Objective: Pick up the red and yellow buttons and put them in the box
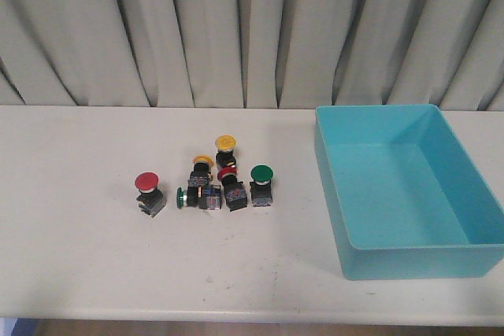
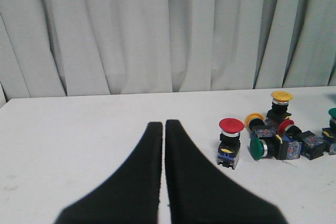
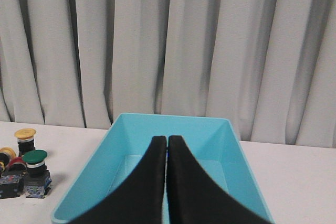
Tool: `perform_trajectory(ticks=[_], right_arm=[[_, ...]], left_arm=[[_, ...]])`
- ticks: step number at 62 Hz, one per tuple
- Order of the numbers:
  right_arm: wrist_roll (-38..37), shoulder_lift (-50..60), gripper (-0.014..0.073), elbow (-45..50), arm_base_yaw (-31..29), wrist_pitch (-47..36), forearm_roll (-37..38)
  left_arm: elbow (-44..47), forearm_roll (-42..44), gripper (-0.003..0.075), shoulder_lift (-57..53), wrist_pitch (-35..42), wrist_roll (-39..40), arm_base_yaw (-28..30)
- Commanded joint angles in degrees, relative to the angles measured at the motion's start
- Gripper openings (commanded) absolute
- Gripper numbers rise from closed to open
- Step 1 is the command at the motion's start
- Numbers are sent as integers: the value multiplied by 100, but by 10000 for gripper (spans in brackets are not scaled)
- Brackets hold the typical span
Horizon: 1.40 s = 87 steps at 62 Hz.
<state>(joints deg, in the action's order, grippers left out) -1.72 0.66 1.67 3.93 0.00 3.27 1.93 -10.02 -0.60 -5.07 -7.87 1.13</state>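
A red button (image 1: pixel 147 191) stands alone at mid table; it also shows in the left wrist view (image 2: pixel 230 141). To its right lies a cluster: a yellow button (image 1: pixel 225 149) at the back, a second yellow button (image 1: pixel 202 166), a red button (image 1: pixel 231 186), and two green-capped switches (image 1: pixel 261 182). The turquoise box (image 1: pixel 331 159) sits at the right with nothing inside. Neither arm shows in the front view. My left gripper (image 2: pixel 164 125) is shut and empty, left of the lone red button. My right gripper (image 3: pixel 167 140) is shut and empty, in front of the box (image 3: pixel 89 174).
Grey curtains hang behind the white table (image 1: pixel 71 257). The second green-capped switch (image 1: pixel 186 195) lies on its side at the cluster's left. The table's front edge runs along the bottom of the front view.
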Motion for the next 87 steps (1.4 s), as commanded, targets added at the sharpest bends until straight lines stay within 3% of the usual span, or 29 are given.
perform_trajectory(ticks=[1,48,65,77,87], right_arm=[[24,40,-6,8,1,-423,29],[24,40,-6,8,1,-423,29],[-187,40,-6,8,1,-735,-207],[-976,40,-6,-2,1,-1226,-1032],[-1231,40,-6,-2,7,-1135,-1051]], left_arm=[[123,-67,-7,-88,464,55,6],[123,-67,-7,-88,473,55,6],[85,-119,-7,-88,1048,136,6],[85,-798,-7,-88,2000,1110,6],[85,-812,-7,-88,2268,1970,6]])
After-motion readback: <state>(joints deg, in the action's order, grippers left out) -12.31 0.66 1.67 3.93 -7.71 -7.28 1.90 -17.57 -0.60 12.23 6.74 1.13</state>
